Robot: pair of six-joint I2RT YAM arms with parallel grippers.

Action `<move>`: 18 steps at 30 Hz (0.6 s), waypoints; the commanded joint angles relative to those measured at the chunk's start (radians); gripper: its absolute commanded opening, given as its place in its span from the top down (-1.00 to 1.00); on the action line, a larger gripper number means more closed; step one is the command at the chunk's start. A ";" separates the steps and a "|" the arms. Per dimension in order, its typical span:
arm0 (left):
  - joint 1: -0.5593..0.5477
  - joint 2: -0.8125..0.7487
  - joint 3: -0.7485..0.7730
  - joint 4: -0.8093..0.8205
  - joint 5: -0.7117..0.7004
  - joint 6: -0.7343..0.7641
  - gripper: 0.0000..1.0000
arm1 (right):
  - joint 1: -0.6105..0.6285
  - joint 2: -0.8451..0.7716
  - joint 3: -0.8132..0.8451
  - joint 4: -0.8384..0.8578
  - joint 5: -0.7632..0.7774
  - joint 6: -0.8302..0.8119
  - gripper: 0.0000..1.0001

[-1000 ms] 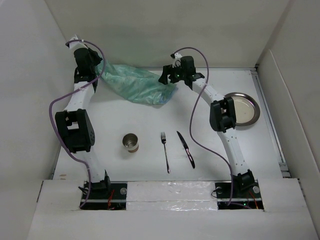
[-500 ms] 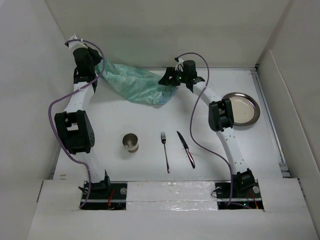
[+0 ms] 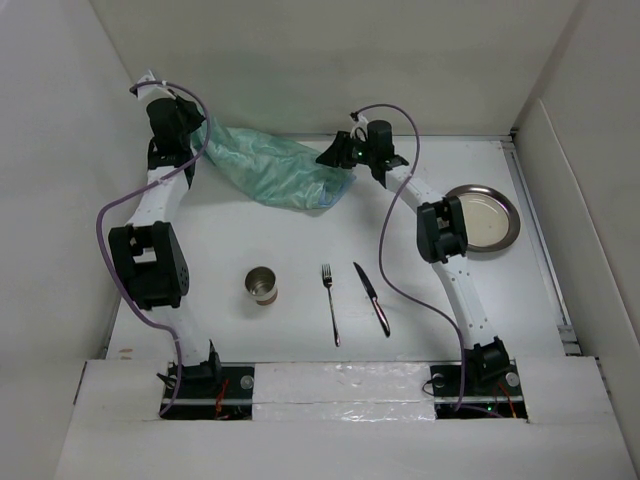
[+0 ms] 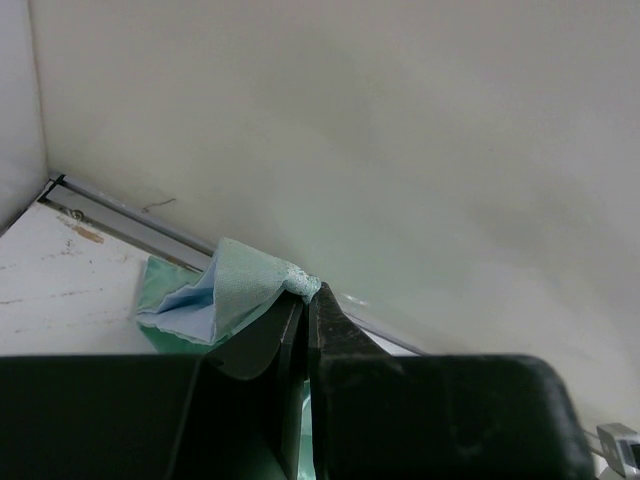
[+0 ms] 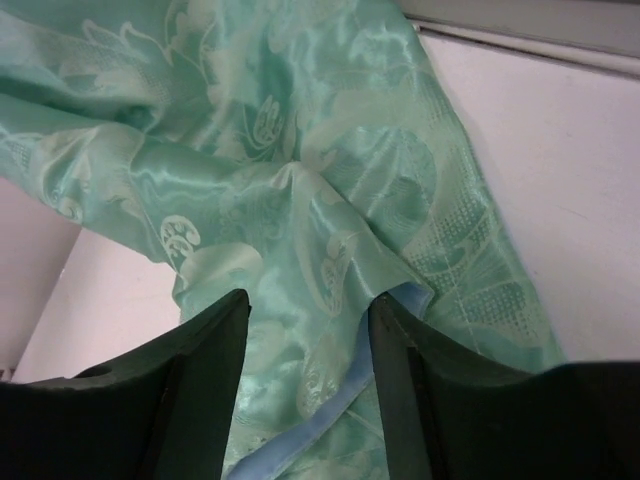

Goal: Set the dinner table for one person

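A crumpled green patterned cloth lies at the back of the white dinner table. My left gripper is shut on a corner of the cloth near the back wall. My right gripper is open, its fingers standing over the cloth's right end with folds between them. A metal cup, a fork and a knife lie in a row near the front. A round metal plate lies at the right.
White wall panels close in the table on the left, back and right. A purple cable hangs along each arm. The arm bases stand at the near edge.
My right gripper has moved slightly toward the back and left over the cloth's right end. The left gripper and the tableware have not moved.
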 commanded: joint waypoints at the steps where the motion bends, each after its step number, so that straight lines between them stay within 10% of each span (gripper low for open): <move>1: -0.001 -0.086 -0.014 0.084 -0.001 -0.008 1.00 | 0.010 -0.024 -0.044 0.086 -0.022 0.022 -0.06; 8: -0.001 -0.105 -0.028 0.087 -0.007 -0.008 1.00 | 0.001 -0.110 -0.158 0.190 -0.004 0.034 0.98; 18: 0.033 -0.171 -0.003 0.084 0.063 -0.094 1.00 | -0.034 -0.774 -0.524 0.172 0.149 -0.197 1.00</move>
